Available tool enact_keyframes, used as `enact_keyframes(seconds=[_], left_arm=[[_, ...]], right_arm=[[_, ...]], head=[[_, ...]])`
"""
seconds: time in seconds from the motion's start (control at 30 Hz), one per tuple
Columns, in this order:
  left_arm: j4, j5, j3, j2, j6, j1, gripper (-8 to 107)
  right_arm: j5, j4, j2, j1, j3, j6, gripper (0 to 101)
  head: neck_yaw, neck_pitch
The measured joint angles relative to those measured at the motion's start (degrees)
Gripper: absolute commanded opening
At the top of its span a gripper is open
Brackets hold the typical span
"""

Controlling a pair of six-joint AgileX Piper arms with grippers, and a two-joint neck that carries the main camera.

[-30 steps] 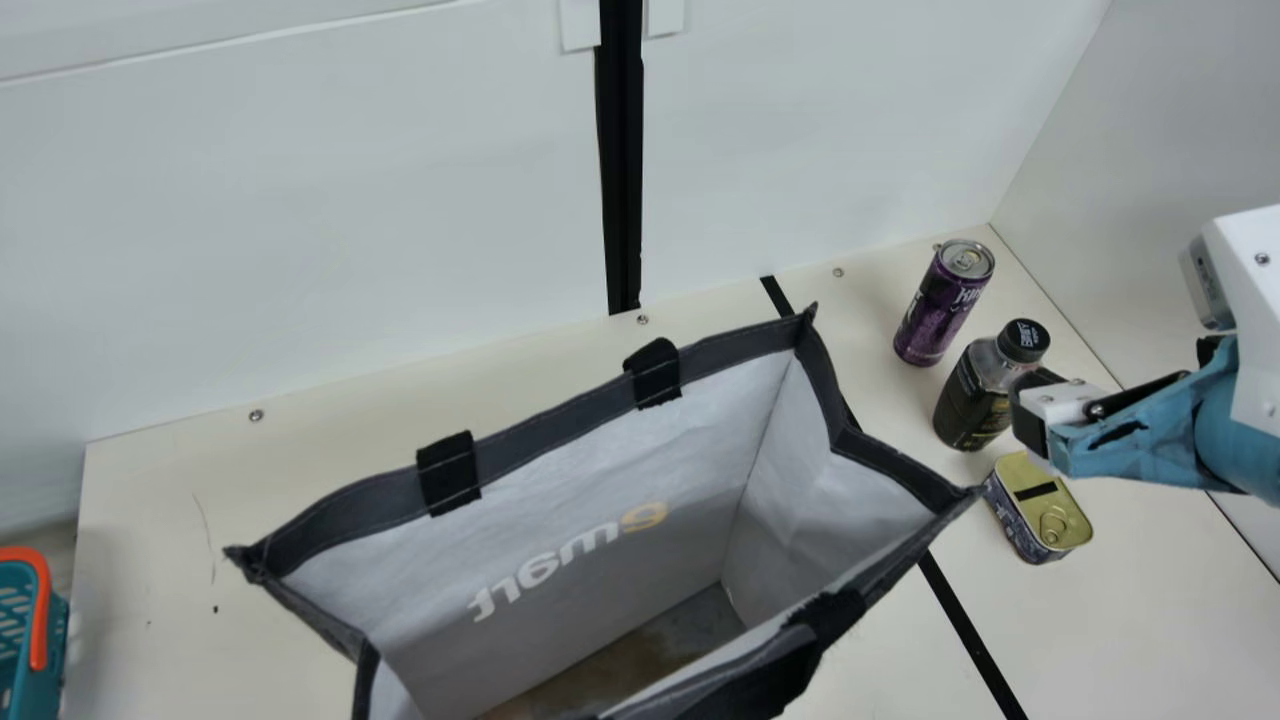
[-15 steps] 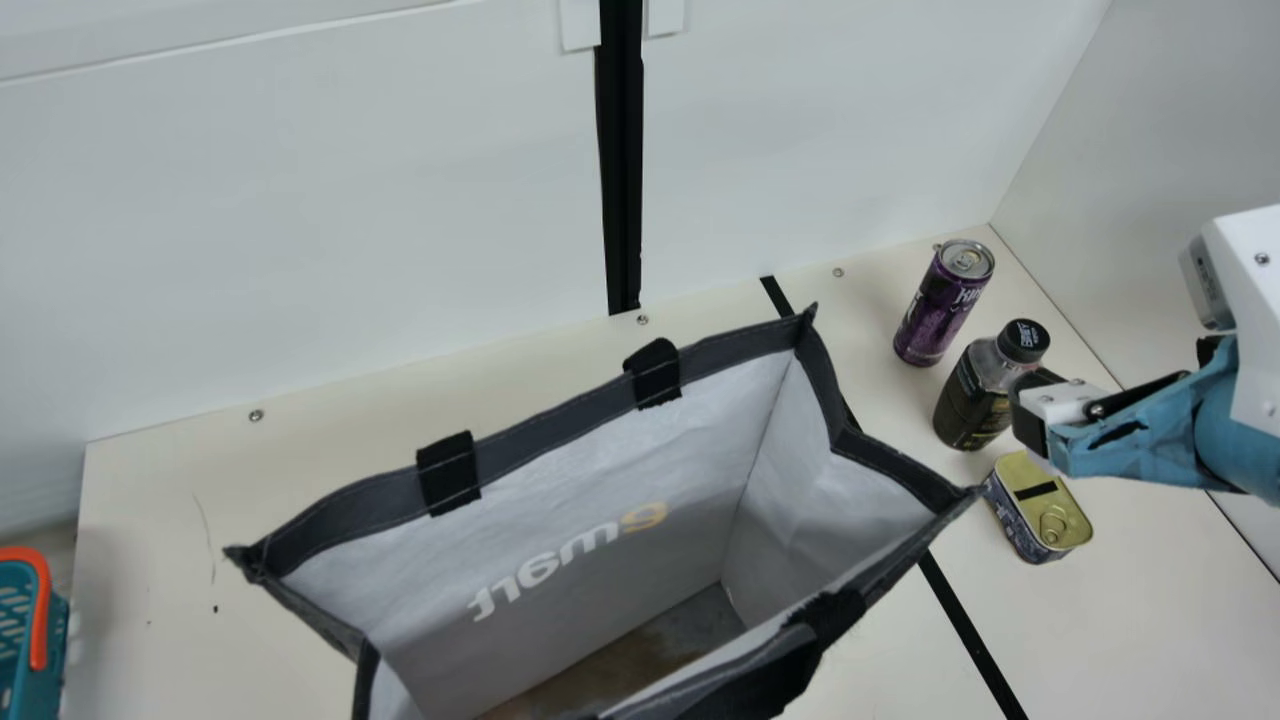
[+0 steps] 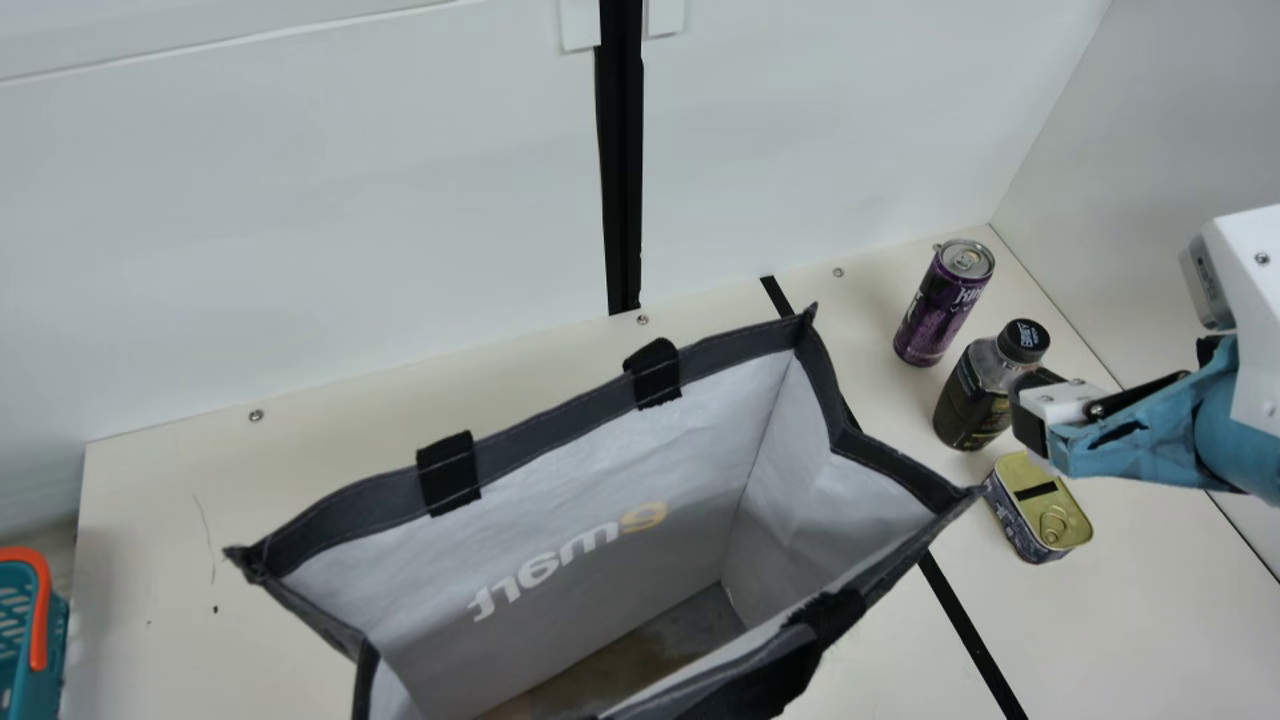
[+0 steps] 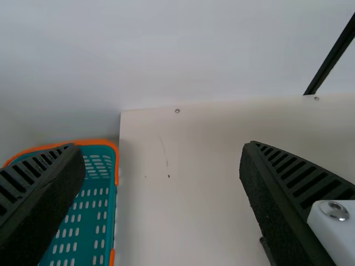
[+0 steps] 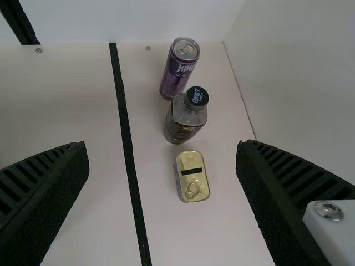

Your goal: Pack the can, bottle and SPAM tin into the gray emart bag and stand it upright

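Observation:
In the main view my right gripper (image 3: 1035, 415) hangs at the right, above the tin and beside the bottle. The right wrist view shows the same gripper (image 5: 162, 172) open, its two fingers wide apart with nothing between them. The purple can (image 3: 943, 303), the dark bottle (image 3: 978, 388) and the SPAM tin (image 3: 1040, 507) stand in a row on the table. The gray emart bag (image 3: 600, 560) is upright with its mouth spread, left of them. My left gripper (image 4: 161, 166) is open and empty in the left wrist view.
A teal basket with an orange rim (image 3: 35, 620) is at the far left. White walls (image 3: 350, 200) rise behind the table (image 3: 160, 520) and at its right side. A black tape line (image 3: 970, 635) runs between the bag and the items.

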Motion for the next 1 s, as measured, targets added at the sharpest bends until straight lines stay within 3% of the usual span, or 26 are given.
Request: enact_keyframes(seconds=[0.57, 1.0], left_arm=[[11.87, 1.42, -10.71, 9.17, -8.66, -18.4, 90], [10.35, 0.78, -18.97, 15.21, -6.1, -22.86, 90]], right_arm=[[0.0, 0.0, 0.0, 0.0, 0.0, 0.0, 95], [0.0, 0.0, 0.0, 0.0, 0.0, 0.0, 95]], head=[[0.0, 0.0], [0.0, 0.0]])
